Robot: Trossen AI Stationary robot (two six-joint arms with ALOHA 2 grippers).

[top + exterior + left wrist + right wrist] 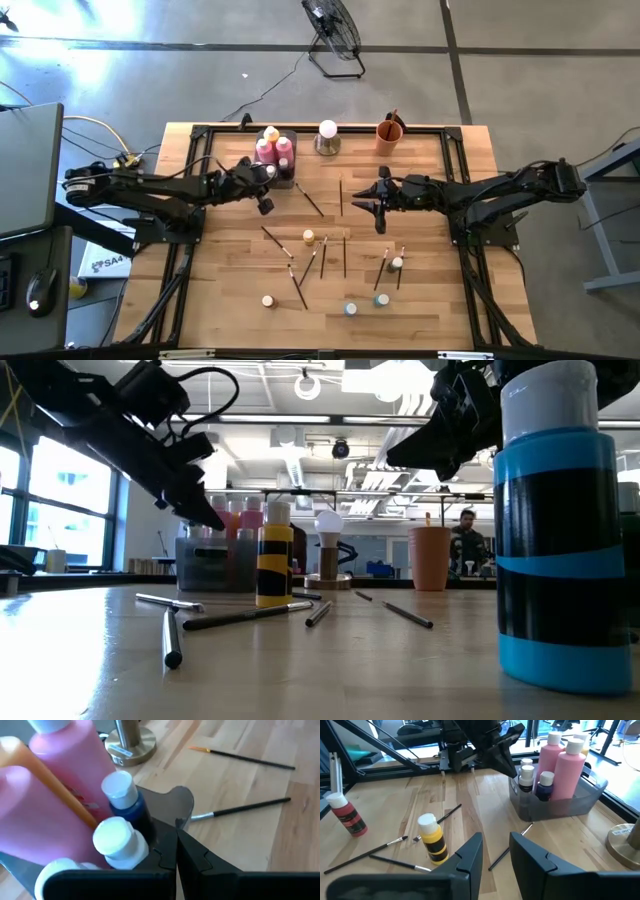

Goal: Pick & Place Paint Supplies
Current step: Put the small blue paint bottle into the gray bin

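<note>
Right end effector [372,197], fingers apart and empty, hovers mid-bench; the small yellow-and-black white-capped paint bottle [308,238] stands upright nearer-left of it; left end effector [262,190], fingers together, sits by the grey tray [290,180].

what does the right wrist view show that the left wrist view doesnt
Only the right wrist view shows the small yellow bottle and the small red bottle standing on the table, the right gripper open with nothing in it, and the whole grey tray. Only the left wrist view shows two brushes lying apart on the wood past the tray, and the left gripper shut and empty, right beside the tray's corner. Both show the pink bottles and small white-capped bottles inside the tray, plus the brass base nearby.
</note>
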